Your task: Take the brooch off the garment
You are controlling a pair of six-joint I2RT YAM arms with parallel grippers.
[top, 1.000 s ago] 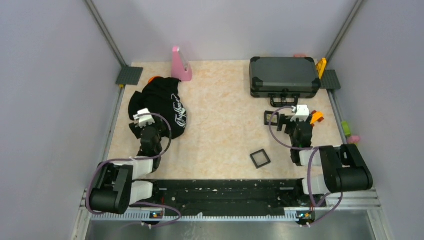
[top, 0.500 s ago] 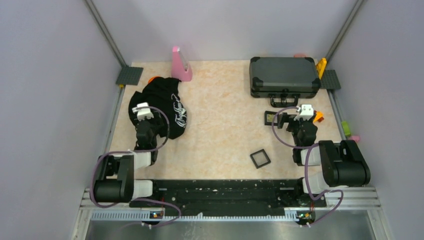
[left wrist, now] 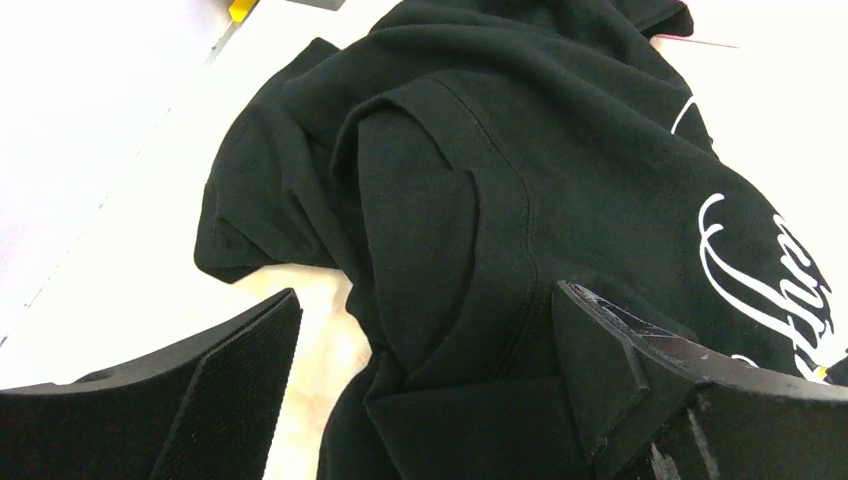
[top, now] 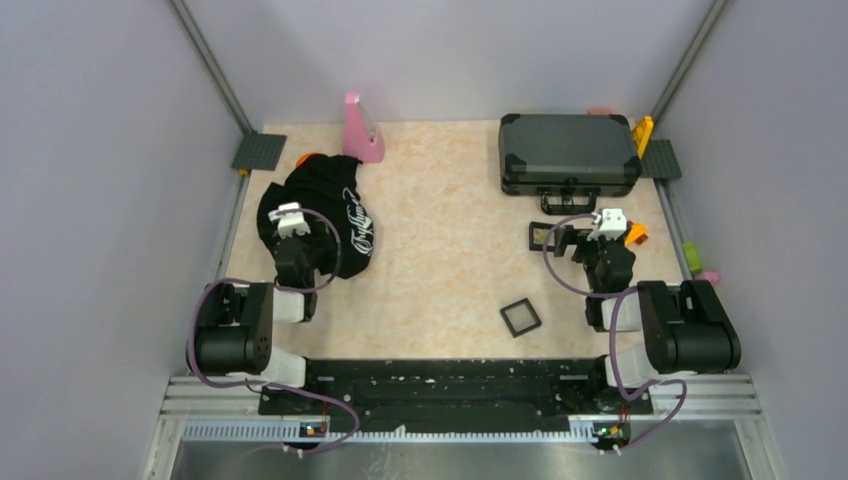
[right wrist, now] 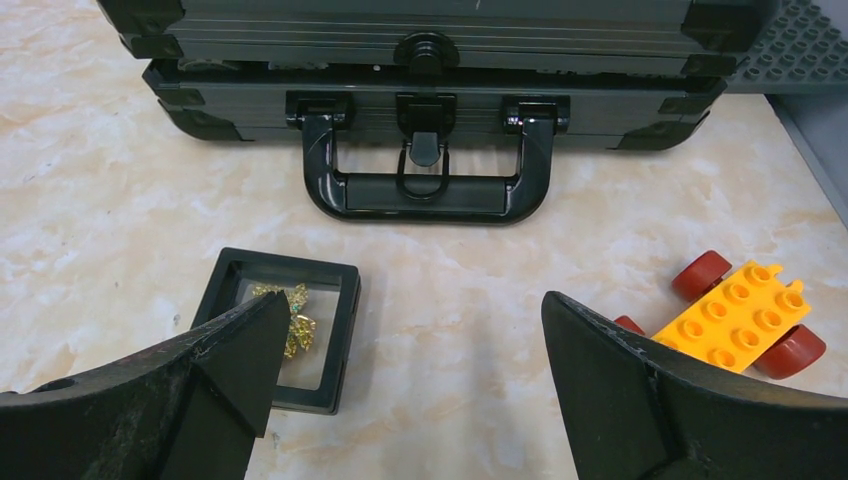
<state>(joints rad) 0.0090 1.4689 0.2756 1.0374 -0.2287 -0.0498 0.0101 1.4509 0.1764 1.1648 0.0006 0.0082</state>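
The left pincer (left wrist: 422,300) is hanging wide open over the near edge of the shirt (left wrist: 560,150) and is gripping nothing. You are looking between its two fingers at a folded, stitched hem of the black cloth. The shirt is lying crumpled on the worktop (right wrist: 100,200), at the far left, with its white lettering (left wrist: 760,270) facing up on the side toward the middle. A yellow speck (left wrist: 821,372) is showing at the edge of the lettering, just beside the right finger. It is too small to identify.

The right pincer (right wrist: 415,300) is also standing fully open and is carrying nothing. It is pointing toward the closed case (right wrist: 430,60), whose handle (right wrist: 425,190) is lying flat on the worktop and facing the pincer.

The brooch (right wrist: 290,318) is lying inside a black square frame (right wrist: 345,300), well apart from the shirt, on the right half of the worktop. You are seeing this frame between the case and the right pincer, just beside the tip of the pincer's left finger, which is hiding the frame's near left corner. Whether the finger is touching the frame cannot be told.

A yellow toy brick (right wrist: 750,310) with red wheels is resting to the right of the frame, near the right finger. A second frame (top: 520,318) is lying nearer the arm bases, close to the middle of the worktop.
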